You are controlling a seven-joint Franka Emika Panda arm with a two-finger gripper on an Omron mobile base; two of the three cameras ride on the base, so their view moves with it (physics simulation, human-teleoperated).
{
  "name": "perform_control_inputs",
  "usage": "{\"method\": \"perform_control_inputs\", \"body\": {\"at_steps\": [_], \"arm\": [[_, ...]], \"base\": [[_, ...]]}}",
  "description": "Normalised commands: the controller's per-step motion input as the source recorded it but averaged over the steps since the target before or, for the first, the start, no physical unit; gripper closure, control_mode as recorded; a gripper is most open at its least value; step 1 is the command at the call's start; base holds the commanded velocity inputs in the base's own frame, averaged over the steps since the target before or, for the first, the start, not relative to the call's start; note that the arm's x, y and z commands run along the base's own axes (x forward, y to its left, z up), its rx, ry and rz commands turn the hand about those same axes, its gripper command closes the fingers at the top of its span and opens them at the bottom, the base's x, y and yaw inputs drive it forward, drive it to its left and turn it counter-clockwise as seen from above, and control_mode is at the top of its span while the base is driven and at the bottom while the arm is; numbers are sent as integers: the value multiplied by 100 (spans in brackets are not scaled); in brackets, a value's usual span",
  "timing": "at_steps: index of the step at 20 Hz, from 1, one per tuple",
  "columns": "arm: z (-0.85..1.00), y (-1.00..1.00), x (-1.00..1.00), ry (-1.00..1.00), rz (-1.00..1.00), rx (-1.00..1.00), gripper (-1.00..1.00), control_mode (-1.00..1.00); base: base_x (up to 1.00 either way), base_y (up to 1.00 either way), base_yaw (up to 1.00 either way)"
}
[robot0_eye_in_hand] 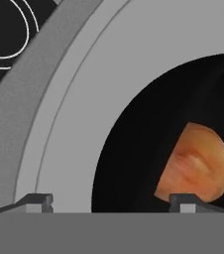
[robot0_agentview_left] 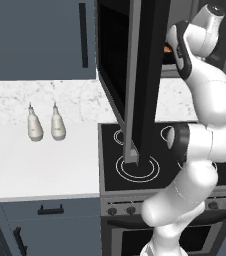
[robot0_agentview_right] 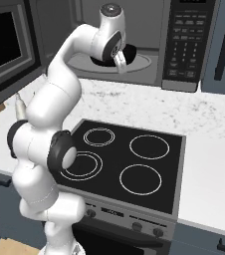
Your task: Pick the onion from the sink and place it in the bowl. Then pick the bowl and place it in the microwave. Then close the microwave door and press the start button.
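Left base view: we see the microwave door (robot0_agentview_left: 146,75) swung open, a flat black panel. Right base view: end effector (robot0_agentview_right: 120,63) inside the microwave (robot0_agentview_right: 184,45), over the black bowl (robot0_agentview_right: 130,53) on the pale round turntable (robot0_agentview_right: 143,62). Hand view: fingertips (robot0_eye_in_hand: 34,201) spread, released; glossy orange onion (robot0_eye_in_hand: 198,161) in the bowl just beyond.

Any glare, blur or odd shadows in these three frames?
Left base view: flat rendered light, no glare, the microwave door a dark slab. Right base view: sharp, soft shading under the bowl on the turntable. Hand view: close and coarse; bowl's black interior hides part of the onion.
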Motion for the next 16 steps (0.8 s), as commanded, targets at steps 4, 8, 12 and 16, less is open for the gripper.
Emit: {"method": "perform_control_inputs", "body": {"at_steps": [4, 8, 12, 16], "arm": [[-7, 0, -1, -22, 1, 0, -100, -100], [51, 0, -60, -20, 1, 0, -100, -100], [22, 1, -89, -9, 4, 0, -100, -100], [-15, 6, -93, -4, 4, -3, -100, -100]], "base": [[0, 0, 0], [0, 0, 0], [0, 0, 0], [0, 0, 0]]}}
